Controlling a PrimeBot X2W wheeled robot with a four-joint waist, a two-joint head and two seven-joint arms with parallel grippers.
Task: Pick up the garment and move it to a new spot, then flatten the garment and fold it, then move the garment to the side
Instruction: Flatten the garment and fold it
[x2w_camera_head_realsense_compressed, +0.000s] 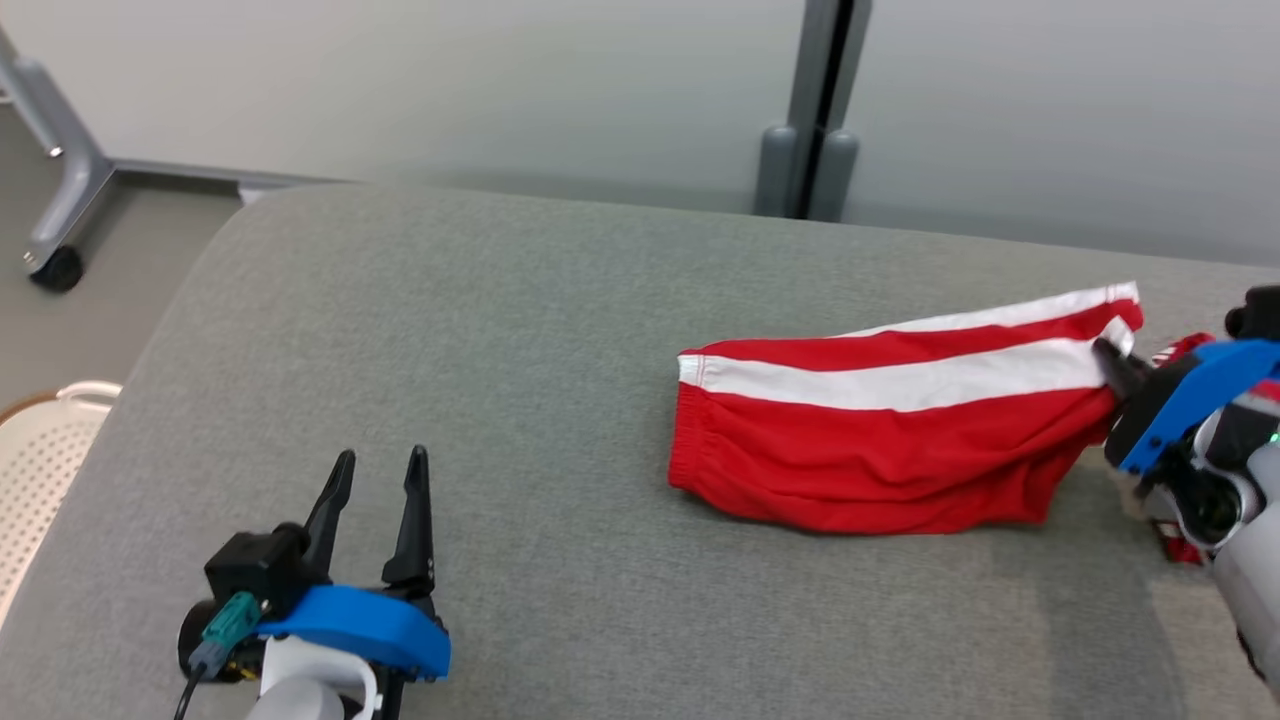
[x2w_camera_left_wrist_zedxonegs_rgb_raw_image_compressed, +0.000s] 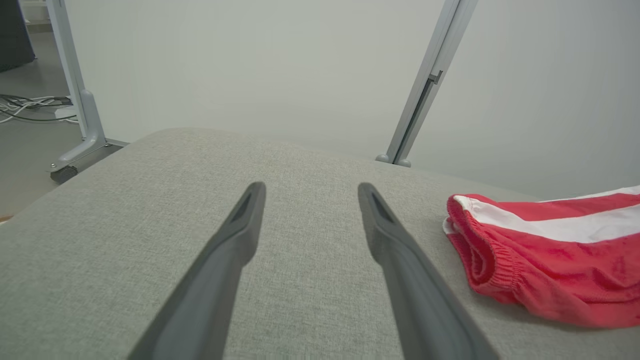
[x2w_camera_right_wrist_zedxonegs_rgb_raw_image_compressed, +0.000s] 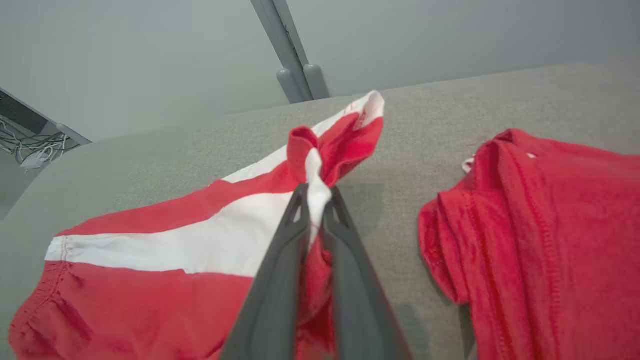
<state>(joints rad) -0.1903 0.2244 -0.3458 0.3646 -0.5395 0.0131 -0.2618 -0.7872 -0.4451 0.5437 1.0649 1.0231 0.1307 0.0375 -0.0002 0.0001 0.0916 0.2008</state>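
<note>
A red garment with white stripes (x2w_camera_head_realsense_compressed: 880, 440) lies across the right half of the grey cushioned surface (x2w_camera_head_realsense_compressed: 500, 350). Its elastic waistband end points left, seen in the left wrist view as the garment's gathered edge (x2w_camera_left_wrist_zedxonegs_rgb_raw_image_compressed: 500, 250). My right gripper (x2w_camera_head_realsense_compressed: 1112, 362) is shut on the garment's right end, the fabric (x2w_camera_right_wrist_zedxonegs_rgb_raw_image_compressed: 315, 195) bunched between its fingertips. More red fabric (x2w_camera_right_wrist_zedxonegs_rgb_raw_image_compressed: 540, 225) lies to the right of those fingers. My left gripper (x2w_camera_head_realsense_compressed: 378, 480) stands open at the lower left, well clear of the garment, with bare cushion between its fingers (x2w_camera_left_wrist_zedxonegs_rgb_raw_image_compressed: 250, 220).
A grey wall panel with a vertical post (x2w_camera_head_realsense_compressed: 815, 110) runs behind the surface. A wheeled frame leg (x2w_camera_head_realsense_compressed: 60, 190) stands on the floor at far left, and a white perforated basket (x2w_camera_head_realsense_compressed: 40, 470) sits beside the surface's left edge. Cables (x2w_camera_left_wrist_zedxonegs_rgb_raw_image_compressed: 25, 105) lie on the floor.
</note>
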